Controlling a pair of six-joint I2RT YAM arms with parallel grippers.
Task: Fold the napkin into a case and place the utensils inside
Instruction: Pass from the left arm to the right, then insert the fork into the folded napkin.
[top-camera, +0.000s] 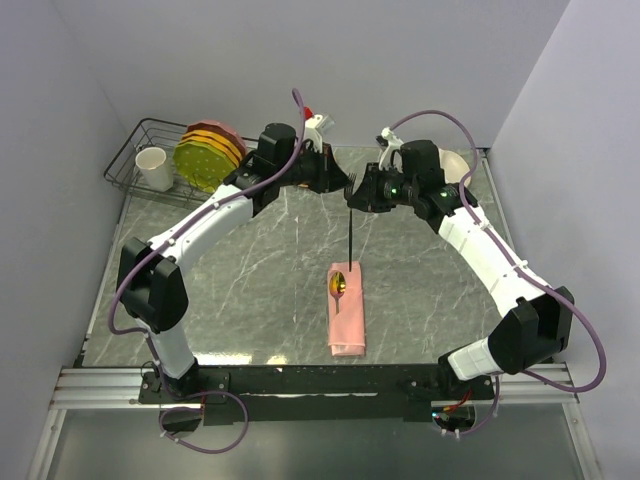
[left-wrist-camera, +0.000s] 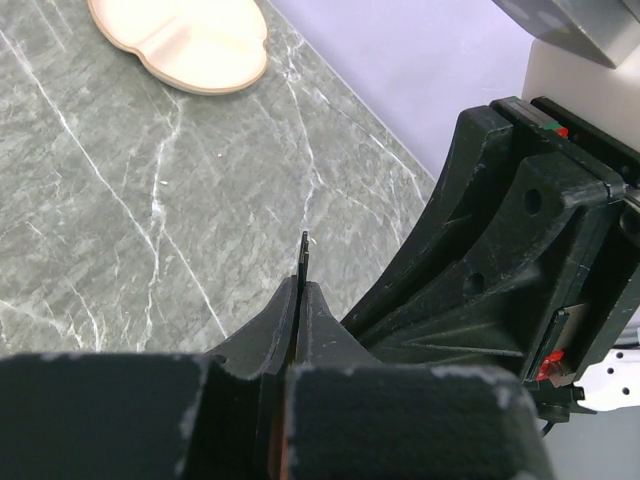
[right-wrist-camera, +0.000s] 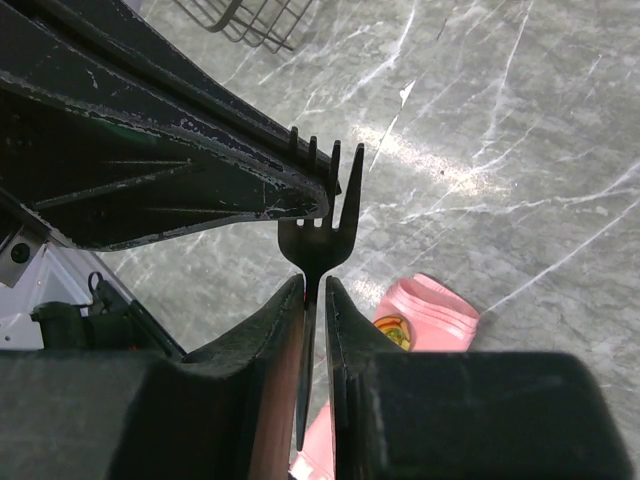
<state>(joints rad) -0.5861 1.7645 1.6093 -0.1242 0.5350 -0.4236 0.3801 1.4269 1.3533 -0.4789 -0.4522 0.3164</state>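
Note:
A dark-handled fork (top-camera: 351, 235) hangs upright above the table, tines up. My left gripper (top-camera: 344, 190) is shut on its head; in the left wrist view a thin dark edge of the fork (left-wrist-camera: 305, 250) pokes out between the closed left gripper (left-wrist-camera: 303, 285). My right gripper (right-wrist-camera: 314, 285) meets it from the other side (top-camera: 358, 196), its fingers pressed close on the neck of the fork (right-wrist-camera: 322, 235). Below lies the salmon-pink napkin folded into a narrow case (top-camera: 348, 320) (right-wrist-camera: 440, 310). The spoon's gold head (top-camera: 340, 283) (right-wrist-camera: 393, 330) shows at the case's open far end.
A wire rack (top-camera: 128, 160) at the back left holds a white cup (top-camera: 155, 168) and stacked plates (top-camera: 208, 155). A beige plate (top-camera: 458, 165) (left-wrist-camera: 185, 45) lies at the back right. Grey walls close in the table on three sides.

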